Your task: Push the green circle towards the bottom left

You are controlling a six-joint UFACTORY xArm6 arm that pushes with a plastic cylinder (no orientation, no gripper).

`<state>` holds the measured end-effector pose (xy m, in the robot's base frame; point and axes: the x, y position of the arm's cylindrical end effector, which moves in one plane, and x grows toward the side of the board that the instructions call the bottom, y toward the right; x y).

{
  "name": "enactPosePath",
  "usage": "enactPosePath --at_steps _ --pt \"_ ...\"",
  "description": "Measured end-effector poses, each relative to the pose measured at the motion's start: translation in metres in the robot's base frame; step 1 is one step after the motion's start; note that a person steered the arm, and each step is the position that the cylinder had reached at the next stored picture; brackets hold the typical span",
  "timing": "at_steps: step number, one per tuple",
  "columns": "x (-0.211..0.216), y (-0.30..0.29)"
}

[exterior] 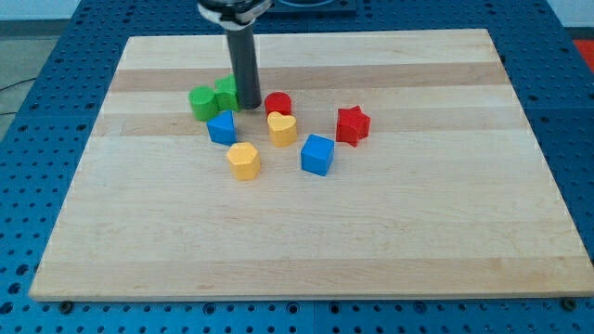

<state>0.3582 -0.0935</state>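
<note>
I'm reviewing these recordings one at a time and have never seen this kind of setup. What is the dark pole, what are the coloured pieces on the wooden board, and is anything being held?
There is only one camera, looking down at a slant onto a wooden board that rests on a blue perforated bench.

The dark pole is the end of a robot arm. It has no claw and holds nothing; it only pushes. My tip touches the board just right of the green star, which sits against the green circle on its left.

The other pieces are loose blocks:
- a red circle, right of the tip
- a yellow heart
- a blue block
- a yellow hexagon
- a blue cube
- a red star, alone at the right
</note>
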Motion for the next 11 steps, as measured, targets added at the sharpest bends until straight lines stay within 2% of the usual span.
enactPosePath --at_steps 1,6,7,8,9,10,11 --pt "0.008 -0.027" --pt "-0.002 -0.036" --pt "-0.016 -0.047" --pt "-0.02 -0.088" --pt "-0.03 -0.091" --pt "-0.057 -0.116" --pt "-0.007 -0.12"
